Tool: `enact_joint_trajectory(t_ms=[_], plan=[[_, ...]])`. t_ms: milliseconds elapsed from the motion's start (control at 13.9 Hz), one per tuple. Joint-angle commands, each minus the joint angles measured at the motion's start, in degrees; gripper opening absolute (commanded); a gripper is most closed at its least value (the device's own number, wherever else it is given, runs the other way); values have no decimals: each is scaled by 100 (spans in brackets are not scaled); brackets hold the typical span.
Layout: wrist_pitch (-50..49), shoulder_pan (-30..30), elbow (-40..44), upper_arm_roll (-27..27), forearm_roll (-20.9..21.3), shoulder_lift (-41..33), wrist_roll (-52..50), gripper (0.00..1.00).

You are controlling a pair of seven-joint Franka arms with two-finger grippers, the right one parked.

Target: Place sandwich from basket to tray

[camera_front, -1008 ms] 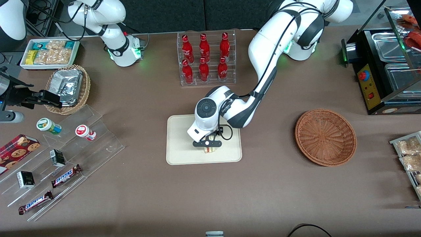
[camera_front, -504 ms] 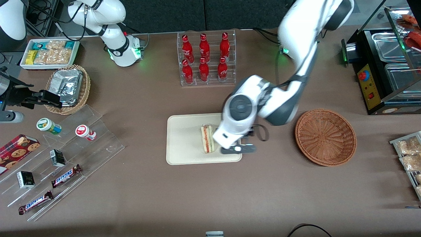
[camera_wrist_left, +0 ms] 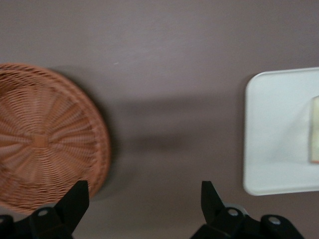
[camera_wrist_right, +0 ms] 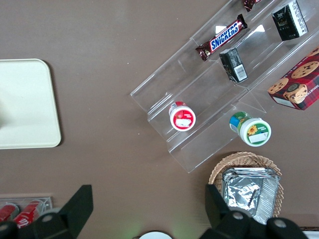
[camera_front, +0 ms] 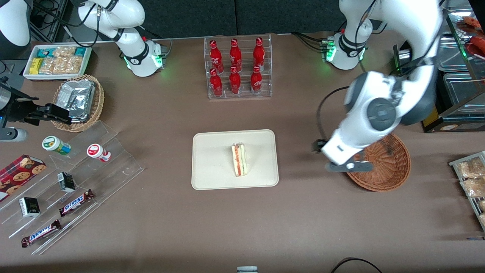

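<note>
Your brown bench (camera_front: pixel 159 227) now shows the working arm swung well away from the flat cream-white rectangular tray (camera_front: pixel 212 167). A second ago its pincer (camera_front: pixel 348 166) was down on the tray, over the sandwich; half a second ago it had lifted off at the tray's edge; now it hangs over the rim of the wide reddish-brown woven wicker basket (camera_front: pixel 390 167), on the side nearest the tray. In the wrist view the pincer's two black fingers (camera_wrist_left: pixel 75 199) stand wide apart with only bare bench between them, so you are carrying nothing.

The basket is empty in both the front and wrist views. The small triangular wedge sandwich of pale bread with red and green filling (camera_front: pixel 239 159) stands on its edge on the tray, near the tray's middle, untouched by anything, and it has not shifted since the release.

Judgement: the transfer looks complete, and this is the retreat. Nothing appears left but to clear the arm.

Legible writing: two brown candy bars read "SNICKERS" (camera_front: pixel 75 203) on the clear acrylic stepped stand toward the end away from the parked arm. The six red bottles (camera_front: pixel 235 66) in the clear rack carry white script too small to read.
</note>
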Motion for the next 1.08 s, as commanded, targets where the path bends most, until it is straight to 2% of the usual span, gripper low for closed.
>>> enact_joint_trajectory(t_ms=[0, 288, 504, 864, 1008], plan=[[114, 637, -901, -75, -102, -976, 647, 99], [-491, 1507, -849, -49, -110, -1670, 1455, 99], [-887, 1852, -490, -40, -146, -1874, 1535, 100], [-1590, 1800, 406, -5, -49, -1848, 1562, 100], [-1644, 1284, 574, 449, -23, -1848, 1553, 100]])
